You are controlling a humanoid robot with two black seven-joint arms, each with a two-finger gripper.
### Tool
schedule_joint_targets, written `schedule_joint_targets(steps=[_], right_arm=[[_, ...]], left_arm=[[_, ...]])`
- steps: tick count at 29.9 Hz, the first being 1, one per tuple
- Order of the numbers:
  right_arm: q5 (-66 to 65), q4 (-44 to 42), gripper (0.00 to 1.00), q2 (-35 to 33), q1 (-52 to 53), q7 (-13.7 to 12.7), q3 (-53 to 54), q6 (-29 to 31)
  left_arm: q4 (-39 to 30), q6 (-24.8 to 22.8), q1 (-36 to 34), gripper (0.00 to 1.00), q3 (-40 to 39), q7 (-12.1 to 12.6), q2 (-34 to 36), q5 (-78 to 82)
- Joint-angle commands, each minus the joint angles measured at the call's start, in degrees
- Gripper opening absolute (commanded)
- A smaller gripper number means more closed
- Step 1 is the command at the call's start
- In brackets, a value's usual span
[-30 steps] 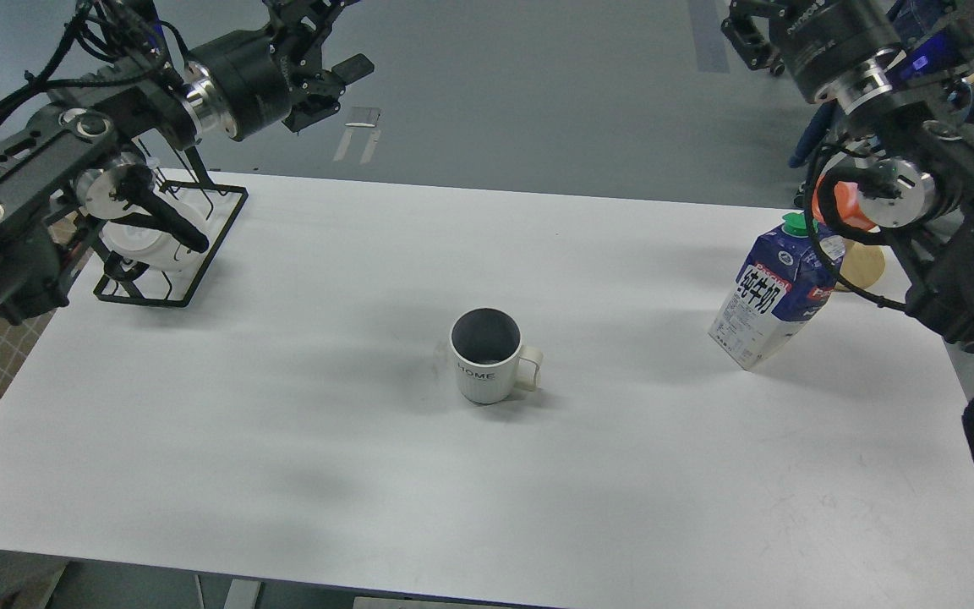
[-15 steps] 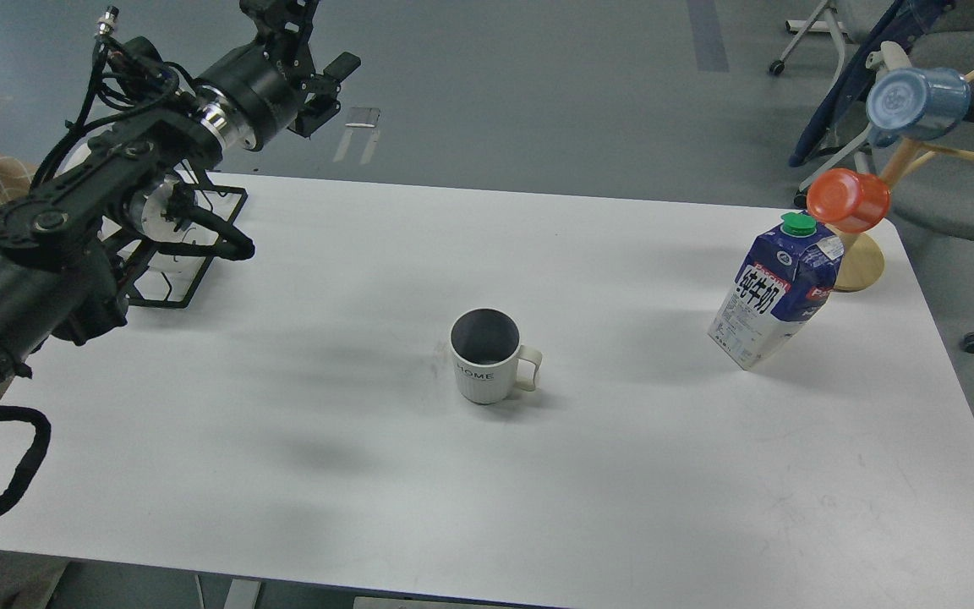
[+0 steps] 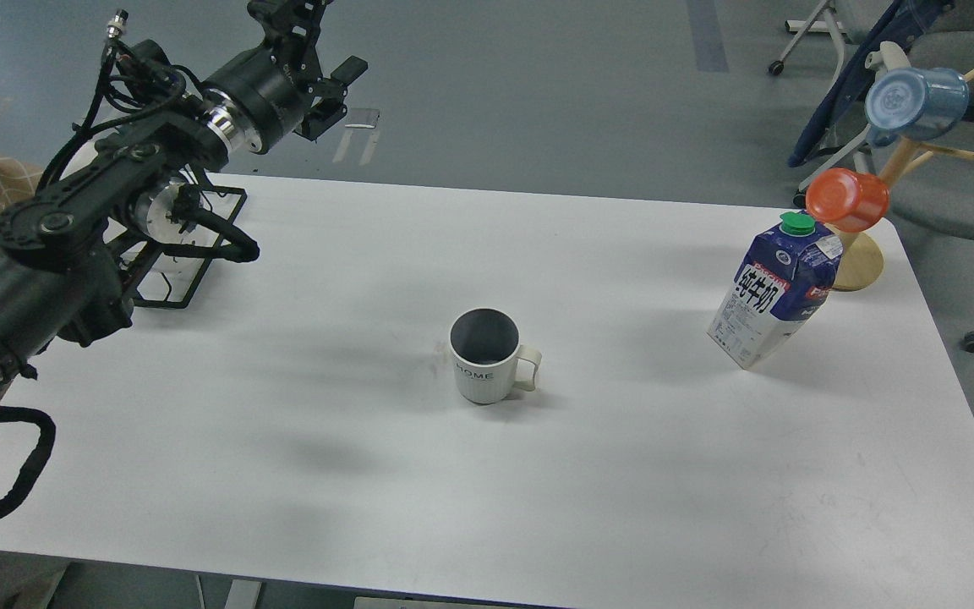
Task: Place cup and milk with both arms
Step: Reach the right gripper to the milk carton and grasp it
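While the left arm is reaching up past the far left corner of the table (image 3: pixel 622 474), its gripper (image 3: pixel 331 72) is hanging over the grey floor beyond the edge — the jaws are apart, with nothing between them. The right arm is not showing in the head view. The white cup (image 3: pixel 487 355) is standing upright near the middle of the table, handle pointing right, dark inside. The blue milk carton (image 3: pixel 774 296) with its green cap is standing well to the right of the cup, close to the far right corner. Just behind it a wooden mug stand (image 3: pixel 859 262) is carrying an orange cup (image 3: pixel 847 200) and a blue cup (image 3: pixel 914 103). A black wire rack (image 3: pixel 187 275) is sitting at the far left — partly hidden by the arm.
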Motion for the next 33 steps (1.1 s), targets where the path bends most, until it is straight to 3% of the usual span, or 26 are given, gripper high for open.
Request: schedule_joint_targets(steps=[1, 3, 7, 22, 33], right_arm=[[-4.40, 0.04, 1.00, 1.94, -0.40, -0.01, -10.14, -13.83], [-7.30, -0.65, 1.00, 4.58, -0.31, -0.01, -13.94, -19.13], [-11.70, -0.83, 1.00, 7.30, -0.83, -0.01, -17.28, -23.42], [-14.43, -14.53, 1.00, 25.84, -2.95, -0.01, -17.29, -23.42], [-14.52, -21.13, 0.98, 33.15, -2.95, -0.01, -17.29, -23.42]], left_arm=[[0.07, 0.01, 0.03, 0.97, 0.00, 0.04, 0.00, 0.07], [-0.01, 0.01, 0.03, 0.97, 0.00, 0.04, 0.00, 0.07], [-0.01, 0.01, 0.03, 0.97, 0.00, 0.04, 0.00, 0.07], [-0.01, -0.08, 0.12, 0.97, 0.18, 0.04, -1.32, 0.16], [0.07, -0.08, 0.21, 0.97, 0.09, -0.05, -1.23, 0.16]])
